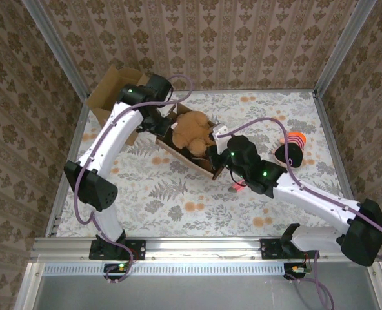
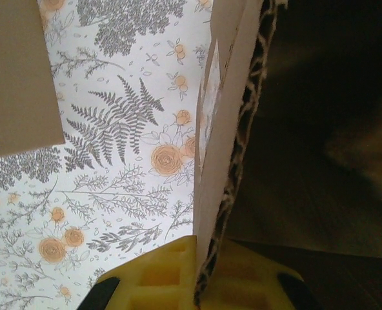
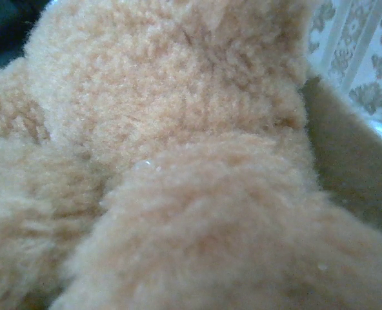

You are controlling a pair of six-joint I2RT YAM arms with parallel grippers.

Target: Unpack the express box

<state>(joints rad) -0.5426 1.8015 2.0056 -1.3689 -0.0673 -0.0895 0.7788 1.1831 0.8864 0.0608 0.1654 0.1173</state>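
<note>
The express box [image 1: 184, 159], an open brown cardboard carton, lies in the middle of the floral table. A tan plush toy [image 1: 192, 131] fills it. My left gripper [image 1: 160, 124] is at the box's left end. In the left wrist view its yellow fingers [image 2: 159, 274] are shut on the upright cardboard wall [image 2: 226, 129], whose corrugated edge runs between them. My right gripper [image 1: 217, 152] is pushed into the toy at the box's near right end. In the right wrist view the toy's fur [image 3: 178, 129] hides the fingers, and the box's inner wall [image 3: 352, 168] shows to the right.
A second open cardboard box [image 1: 113, 93] stands at the back left, and its flap [image 2: 17, 71] shows in the left wrist view. An orange and black object [image 1: 293, 145] lies at the right. Patterned walls with metal posts enclose the table.
</note>
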